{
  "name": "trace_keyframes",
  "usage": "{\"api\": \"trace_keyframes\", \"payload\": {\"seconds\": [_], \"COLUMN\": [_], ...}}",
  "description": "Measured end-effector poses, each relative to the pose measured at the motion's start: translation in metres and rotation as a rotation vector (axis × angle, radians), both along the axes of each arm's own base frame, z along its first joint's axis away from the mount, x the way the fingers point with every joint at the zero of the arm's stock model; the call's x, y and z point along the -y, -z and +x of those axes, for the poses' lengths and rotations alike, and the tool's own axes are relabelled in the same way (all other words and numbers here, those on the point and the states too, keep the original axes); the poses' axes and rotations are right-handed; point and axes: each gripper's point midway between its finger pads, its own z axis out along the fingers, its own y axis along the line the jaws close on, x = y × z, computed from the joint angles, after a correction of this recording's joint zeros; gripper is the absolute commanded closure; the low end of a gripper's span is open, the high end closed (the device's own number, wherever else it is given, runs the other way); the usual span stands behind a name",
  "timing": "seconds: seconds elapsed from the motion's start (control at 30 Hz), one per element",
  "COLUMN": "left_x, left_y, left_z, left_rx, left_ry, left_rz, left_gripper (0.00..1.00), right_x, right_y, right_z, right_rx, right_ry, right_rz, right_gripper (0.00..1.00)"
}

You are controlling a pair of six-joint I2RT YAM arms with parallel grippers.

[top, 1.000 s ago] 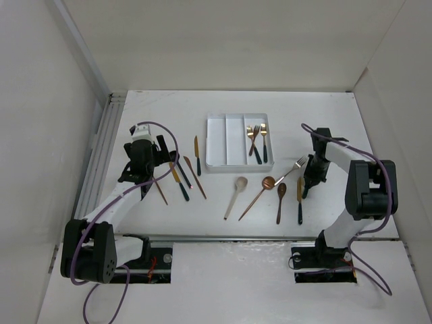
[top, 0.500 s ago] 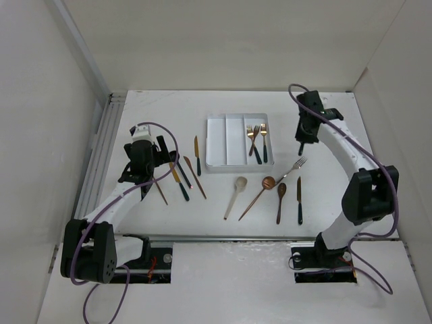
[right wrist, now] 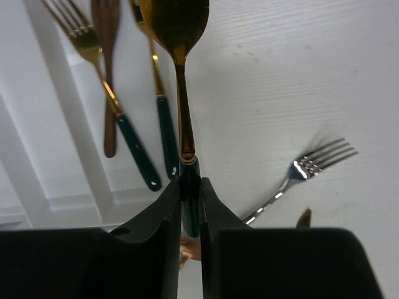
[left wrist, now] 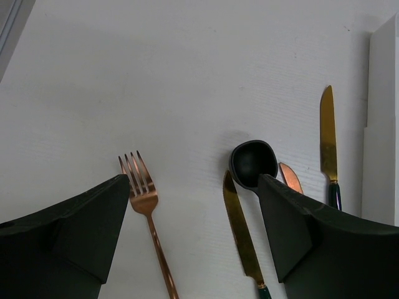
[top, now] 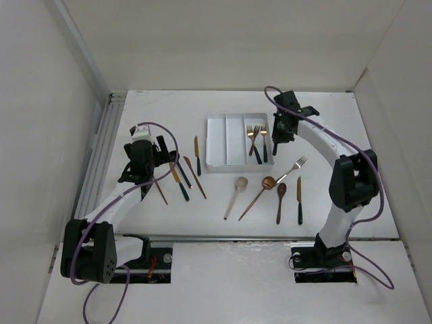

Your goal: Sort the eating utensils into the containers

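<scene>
Three forks [top: 256,142] are seen in the right-hand compartment of the white tray [top: 217,140] (two have dark green handles; the third is copper-brown from end to end). The right tool [right wrist: 190,187] is pictured clamped on the dark green handle of a gold spoon [right wrist: 182,106]. The spoon is held off the worktop [top: 324,135] at the tray's right edge, with its bowl pointed away from the fingers and over the heads of the forks.

A silver fork [top: 292,168] is shown on the worktop, near the tray's near right corner. Four more pieces are spread closer to the arms, all apart from the tray: a cream spoon [top: 235,196], a copper spoon [top: 258,194], a brown spoon [top: 280,201] and a dark-handled knife [top: 299,200].

The left tool [left wrist: 193,187] is held wide open over the worktop to the left of the tray, with nothing gripped. Framed between its fingers in the wrist view are a copper fork [left wrist: 144,199], a gold knife [left wrist: 240,230] and the bowl of a black spoon [left wrist: 252,163]. The tip of a copper knife [left wrist: 288,179] can be made out just beside that bowl. A fourth blade, the knife by the tray [left wrist: 328,134], is seen lying parallel to the tray's left wall and apart from it.
</scene>
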Motion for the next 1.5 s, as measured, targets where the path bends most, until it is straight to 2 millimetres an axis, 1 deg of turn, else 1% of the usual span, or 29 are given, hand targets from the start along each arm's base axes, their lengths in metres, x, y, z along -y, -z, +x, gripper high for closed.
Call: {"api": "trace_keyframes", "payload": {"seconds": [0.1,0.13,0.17,0.23,0.27,0.33,0.37,0.4,0.43,0.5,0.6,0.63,0.7,0.77,0.83,0.87,0.93,1.0,1.07,1.13,1.17,1.23,1.33,1.43,1.5], "left_x": [0.0,0.0,0.0,0.0,0.0,0.0,-0.001,-0.001,-0.001,-0.001,-0.002,-0.002,-0.002,-0.002,-0.002,-0.002,-0.002,-0.002,-0.003,-0.002,-0.002,-0.002,-0.002,-0.003,-0.003], "left_y": [0.0,0.0,0.0,0.0,0.0,0.0,0.0,0.0,-0.001,-0.003,-0.003,-0.003,-0.002,-0.001,0.0,0.0,0.002,0.005,0.006,0.006,0.006,0.006,0.006,0.006,0.006], "left_z": [0.0,0.0,0.0,0.0,0.0,0.0,0.0,0.0,0.0,-0.001,-0.002,-0.002,-0.003,-0.003,-0.004,-0.004,-0.005,-0.006,-0.007,-0.007,-0.007,-0.007,-0.007,-0.007,-0.007], "left_rx": [0.0,0.0,-0.001,-0.001,0.0,0.0,0.0,0.001,0.003,0.008,0.011,0.01,0.009,0.008,0.006,0.006,0.001,-0.006,-0.009,-0.007,-0.007,-0.007,-0.007,-0.007,-0.006], "left_ry": [0.002,0.001,0.001,0.001,0.0,-0.001,-0.003,-0.004,-0.005,-0.005,-0.005,-0.005,-0.005,-0.005,-0.005,-0.005,-0.005,-0.004,-0.004,-0.004,-0.004,-0.004,-0.004,-0.005,-0.005], "left_rz": [-0.001,-0.001,0.0,0.0,0.001,0.002,0.002,0.003,0.003,0.003,0.004,0.004,0.004,0.005,0.005,0.005,0.006,0.006,0.007,0.007,0.006,0.007,0.007,0.007,0.007], "left_gripper": [0.19,0.19,0.19,0.19,0.19,0.19,0.19,0.19,0.19,0.19,0.19,0.19,0.19,0.19,0.19,0.19,0.19,0.19,0.19,0.19,0.19,0.19,0.19,0.19,0.19], "right_x": [-0.031,-0.047,-0.056,-0.074,-0.08,-0.084,-0.082,-0.08,-0.079,-0.077,-0.074,-0.072,-0.064,-0.051,-0.03,-0.017,0.008,0.03,0.042,0.046,0.048,0.048,0.049,0.047,0.046], "right_y": [0.004,0.009,0.013,0.026,0.035,0.051,0.058,0.062,0.062,0.06,0.051,0.048,0.036,0.023,0.016,0.016,0.026,0.047,0.07,0.085,0.089,0.092,0.095,0.103,0.103], "right_z": [0.018,0.028,0.032,0.04,0.04,0.037,0.034,0.032,0.031,0.032,0.03,0.027,0.015,0.0,-0.016,-0.024,-0.041,-0.054,-0.069,-0.081,-0.083,-0.082,-0.073,-0.069,-0.065], "right_rx": [0.009,0.011,0.007,-0.009,-0.026,-0.067,-0.091,-0.107,-0.114,-0.113,-0.099,-0.094,-0.084,-0.058,-0.044,-0.041,-0.067,-0.112,-0.174,-0.221,-0.234,-0.237,-0.219,-0.228,-0.226], "right_ry": [-0.088,-0.128,-0.147,-0.185,-0.197,-0.206,-0.204,-0.199,-0.193,-0.192,-0.173,-0.161,-0.111,-0.034,0.066,0.125,0.233,0.329,0.389,0.419,0.433,0.444,0.454,0.453,0.448], "right_rz": [-0.002,-0.006,-0.003,-0.007,-0.01,-0.018,-0.02,-0.02,-0.015,-0.004,0.016,0.02,0.034,0.054,0.075,0.084,0.088,0.091,0.08,0.072,0.073,0.084,0.107,0.12,0.126], "right_gripper": [1.0,1.0,1.0,0.95,0.84,0.72,0.63,0.47,0.41,0.37,0.37,0.42,0.48,0.55,0.58,0.58,0.58,0.58,0.58,0.58,0.58,0.58,0.58,0.58,0.58]}}
